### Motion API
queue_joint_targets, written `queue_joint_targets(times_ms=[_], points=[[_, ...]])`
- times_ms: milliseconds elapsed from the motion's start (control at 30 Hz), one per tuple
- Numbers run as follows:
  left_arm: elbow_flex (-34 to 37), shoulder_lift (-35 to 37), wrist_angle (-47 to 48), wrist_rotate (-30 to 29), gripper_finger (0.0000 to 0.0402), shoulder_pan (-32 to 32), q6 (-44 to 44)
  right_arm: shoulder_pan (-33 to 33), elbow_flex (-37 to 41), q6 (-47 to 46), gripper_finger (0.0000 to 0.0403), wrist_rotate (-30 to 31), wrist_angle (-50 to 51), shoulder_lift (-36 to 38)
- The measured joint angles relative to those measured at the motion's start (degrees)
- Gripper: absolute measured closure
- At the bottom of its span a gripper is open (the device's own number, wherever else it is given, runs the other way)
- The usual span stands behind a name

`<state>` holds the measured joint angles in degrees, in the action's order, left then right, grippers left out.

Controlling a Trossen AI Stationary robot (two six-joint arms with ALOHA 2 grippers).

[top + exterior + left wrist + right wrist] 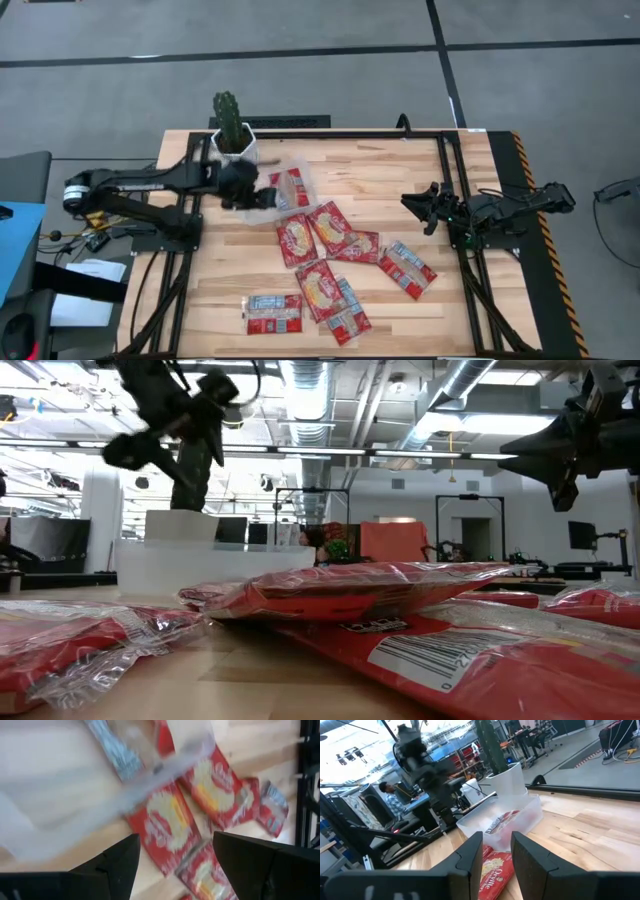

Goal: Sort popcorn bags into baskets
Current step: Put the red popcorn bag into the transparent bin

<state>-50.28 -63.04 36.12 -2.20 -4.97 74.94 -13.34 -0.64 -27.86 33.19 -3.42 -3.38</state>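
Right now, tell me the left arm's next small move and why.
Probably swing the left tool, open and empty, from beside the clear tray toward the nearest popcorn bag on the table. One bag already lies in the tray; several more lie loose.

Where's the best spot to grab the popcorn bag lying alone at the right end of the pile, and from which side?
Probably from straight above. That popcorn bag lies flat on the table, slanted, with bare wood along its right side. Pinch across its narrow width near the free right-hand edge, fingers turned to match the slant. The right claw, open and empty, hovers closest.
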Motion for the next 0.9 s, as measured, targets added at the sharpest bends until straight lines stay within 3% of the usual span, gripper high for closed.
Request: queue_joint_targets(times_ms=[167, 333, 467, 700, 900], points=[[-0.01, -2.25, 0.13, -12.42, 0.0163, 15.91, 15.80, 0.00, 0.00, 0.00, 0.0277, -0.10, 0.00, 0.00], [0.00, -8.90, 1.42, -19.40, 0.0164, 24.60, 28.36, 0.02, 0.00, 0.00, 0.0273, -0.09, 0.00, 0.00], [0.00, -15.70, -0.29, -21.39, 0.0162, 26.47, 33.10, 0.02, -0.02, -0.02, 0.0274, -0.10, 0.00, 0.00], [0.02, -25.97, -11.12, -19.34, 0.0134, 24.91, 29.64, 0.02, -0.02, -0.20, 0.0273, -0.11, 0.00, 0.00], [0.02, -31.38, -13.24, -18.79, 0.0127, 24.09, 30.64, 0.02, -0.02, -0.20, 0.0267, -0.11, 0.00, 0.00]])
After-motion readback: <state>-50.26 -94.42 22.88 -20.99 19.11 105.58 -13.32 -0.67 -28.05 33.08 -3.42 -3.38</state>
